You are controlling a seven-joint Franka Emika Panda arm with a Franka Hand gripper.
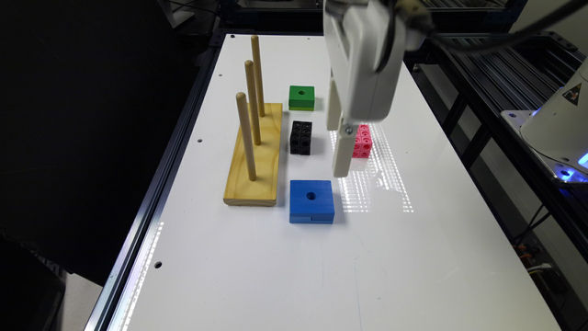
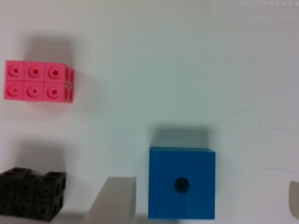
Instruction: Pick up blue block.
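Overhead, end effector (image 1: 339, 149): hanging above the table on the white arm, its fingers pointing down; in the wrist view one pale finger (image 2: 113, 200) is showing beside the blue block and a sliver of the other at the far edge of the picture, so the jaws are standing wide apart and gripping nothing.
Blue block (image 1: 312, 200): lying flat on the white table (image 1: 413, 257), round centre hole facing up and a small notch showing in its near edge; it is sitting just below and to the exterior view's left of the fingertips, apart from them. In the wrist view the blue block (image 2: 181, 183) is lying between the two fingers, closer to the wider one.
Wooden peg base (image 1: 255, 158): resting to the exterior view's left of the blue block, near it but not touching, carrying three upright pegs with nothing threaded on them.
Green block (image 1: 302, 97): sitting flat farther back, hole up.
Black studded cubes (image 1: 301, 137): standing between the green block and the blue block, apart from both.
Pink studded cubes (image 1: 363, 141): lying behind the end effector in the exterior view, partly covered by a finger; well apart from the blue block in the wrist view (image 2: 38, 81).
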